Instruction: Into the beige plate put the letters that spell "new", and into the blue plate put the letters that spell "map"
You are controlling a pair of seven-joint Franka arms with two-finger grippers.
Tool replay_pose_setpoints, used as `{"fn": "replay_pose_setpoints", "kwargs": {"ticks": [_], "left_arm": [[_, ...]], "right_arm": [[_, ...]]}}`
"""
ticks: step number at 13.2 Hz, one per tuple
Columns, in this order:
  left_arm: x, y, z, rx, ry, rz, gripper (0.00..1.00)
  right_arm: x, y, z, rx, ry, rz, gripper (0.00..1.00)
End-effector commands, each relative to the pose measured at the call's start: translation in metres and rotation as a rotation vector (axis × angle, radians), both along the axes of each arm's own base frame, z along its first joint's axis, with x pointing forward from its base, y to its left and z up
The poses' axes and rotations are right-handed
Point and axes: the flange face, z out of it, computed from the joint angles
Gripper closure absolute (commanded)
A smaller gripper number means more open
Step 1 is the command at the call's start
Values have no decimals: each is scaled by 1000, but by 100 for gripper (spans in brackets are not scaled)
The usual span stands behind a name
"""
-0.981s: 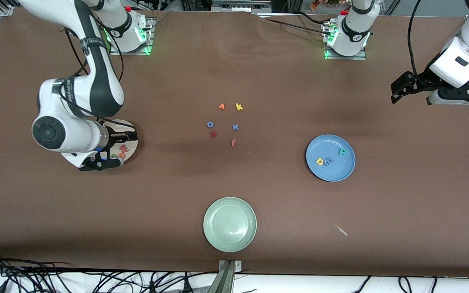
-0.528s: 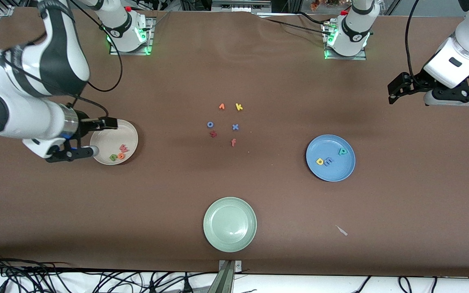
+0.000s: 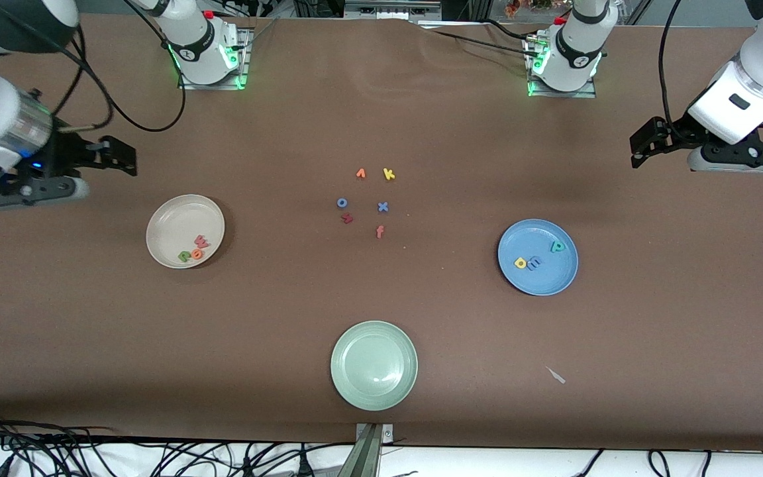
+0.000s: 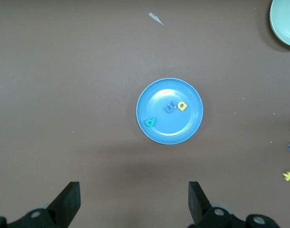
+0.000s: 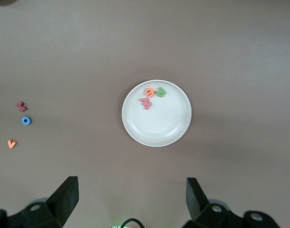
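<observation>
The beige plate [image 3: 156, 228] holds a green "n" [image 3: 184, 256], an orange "e" [image 3: 196, 253] and a pinkish "w" [image 3: 201, 241]. The right wrist view shows the same plate [image 5: 159, 126] with those letters [image 5: 149, 92] lying in it. A yellow "a" [image 3: 520, 263], a periwinkle "m" [image 3: 534, 263] and a teal "p" [image 3: 557, 246] lie in the blue plate [image 3: 540, 281], which also shows in the left wrist view [image 4: 173, 128]. My right gripper [image 3: 123, 156] [image 5: 131, 199] hangs open and empty over bare table beside the beige plate. My left gripper [image 3: 646, 142] [image 4: 134, 202] is open and empty over the table at the left arm's end.
An empty pale green plate [image 3: 373, 365] sits near the front edge. In the table's middle lie loose letters: orange "v" [image 3: 360, 173], yellow "k" [image 3: 388, 174], blue "o" [image 3: 342, 203], blue "x" [image 3: 383, 207], a dark red letter [image 3: 347, 217], red "f" [image 3: 379, 231]. A pale scrap [image 3: 556, 375] lies near the front.
My right arm has lifted off the beige plate and swung out toward its end of the table, uncovering the three letters. The left gripper has barely shifted.
</observation>
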Motion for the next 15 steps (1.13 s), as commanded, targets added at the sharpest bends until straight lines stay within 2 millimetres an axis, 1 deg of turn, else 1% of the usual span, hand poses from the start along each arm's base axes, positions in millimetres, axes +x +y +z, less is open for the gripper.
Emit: {"fn": "replay_pose_setpoints", "kwargs": {"ticks": [1, 2, 3, 4, 9, 10, 15], "left_arm": [[3, 0, 4, -18, 12, -16, 0], [3, 0, 4, -18, 12, -14, 0], [3, 0, 4, -18, 12, -14, 0], [3, 0, 4, -18, 12, -16, 0], [3, -1, 4, -17, 15, -16, 0], [3, -1, 4, -17, 15, -16, 0], [2, -1, 4, -17, 16, -16, 0]], "right_arm": [[-17, -22, -8, -8, -23, -28, 0], [-19, -31, -14, -8, -34, -41, 0], [-18, -33, -16, -8, -34, -46, 0], [-18, -33, -15, -10, -35, -44, 0], [-13, -41, -16, -8, -34, -61, 0], [-11, -39, -21, -9, -26, -58, 0], [-9, -38, -17, -8, -37, -57, 0]]}}
